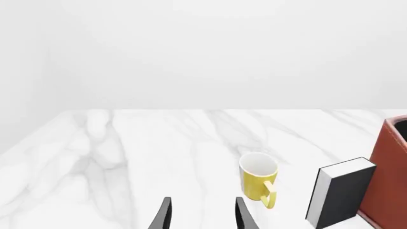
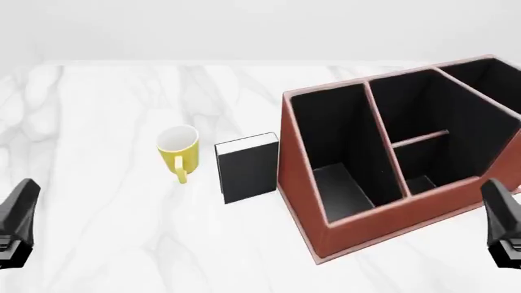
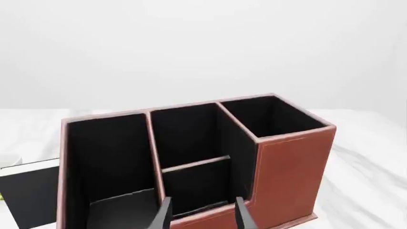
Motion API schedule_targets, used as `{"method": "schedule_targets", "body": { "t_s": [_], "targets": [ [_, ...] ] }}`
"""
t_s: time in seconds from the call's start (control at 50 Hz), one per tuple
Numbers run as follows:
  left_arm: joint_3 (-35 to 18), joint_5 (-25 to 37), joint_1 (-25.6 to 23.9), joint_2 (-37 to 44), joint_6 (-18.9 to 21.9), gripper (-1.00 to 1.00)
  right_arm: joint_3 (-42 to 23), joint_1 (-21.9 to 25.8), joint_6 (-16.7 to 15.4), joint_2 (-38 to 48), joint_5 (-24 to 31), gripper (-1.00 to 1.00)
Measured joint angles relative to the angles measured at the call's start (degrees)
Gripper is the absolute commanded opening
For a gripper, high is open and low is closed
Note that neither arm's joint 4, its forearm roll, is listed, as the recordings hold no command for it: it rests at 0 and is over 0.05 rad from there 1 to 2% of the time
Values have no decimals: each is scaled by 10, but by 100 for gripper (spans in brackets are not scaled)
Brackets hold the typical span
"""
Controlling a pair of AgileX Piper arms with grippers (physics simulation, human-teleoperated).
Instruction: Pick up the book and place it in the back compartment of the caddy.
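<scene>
White marble table (image 2: pixel 97 232) holds your things. Your book (image 2: pixel 248 168) stands up between the yellow mug (image 2: pixel 179 151) and the caddy (image 2: pixel 382 210), right beside the caddy. Your left gripper (image 1: pixel 202 214) and right gripper (image 3: pixel 202 214) both have fingers apart, holding nothing.

A glossy yellow ceramic mug (image 2: pixel 178 152) with a white interior stands upright on the white grey-veined marble table (image 2: pixel 106 110), left of the table's centre and well in from every edge. Its mouth is open upward, and its loop handle (image 2: pixel 180 173) points toward the table's near edge. The mug appears empty.
</scene>
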State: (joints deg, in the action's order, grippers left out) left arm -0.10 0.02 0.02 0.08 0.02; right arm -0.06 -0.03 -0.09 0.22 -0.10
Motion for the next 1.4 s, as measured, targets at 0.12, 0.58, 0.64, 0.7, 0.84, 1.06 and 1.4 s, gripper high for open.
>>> {"method": "schedule_targets", "body": {
  "t_s": [0.12, 0.58, 0.64, 0.7, 0.84, 1.06, 1.4],
  "targets": [
    [-1, 0, 0, 2, 1, 100, 0, 1, -1, 2, -1, 100],
    [-126, -27, -47, 132, 45, 100, -1, 6, -1, 5, -1, 100],
    [-163, -33, -65, 177, 55, 100, -1, 7, 0, 5, 0, 100],
    [-200, -36, -83, 221, 65, 100, -1, 7, 0, 4, 0, 100],
    [-281, -48, -114, 327, 100, 100, -2, 7, 2, 4, 1, 100],
    [-414, -44, -160, 490, 170, 100, -1, 7, 5, 9, -4, 100],
    [-677, 94, -229, 670, 283, 100, -1, 7, 7, 15, -9, 100]
  ]
}}
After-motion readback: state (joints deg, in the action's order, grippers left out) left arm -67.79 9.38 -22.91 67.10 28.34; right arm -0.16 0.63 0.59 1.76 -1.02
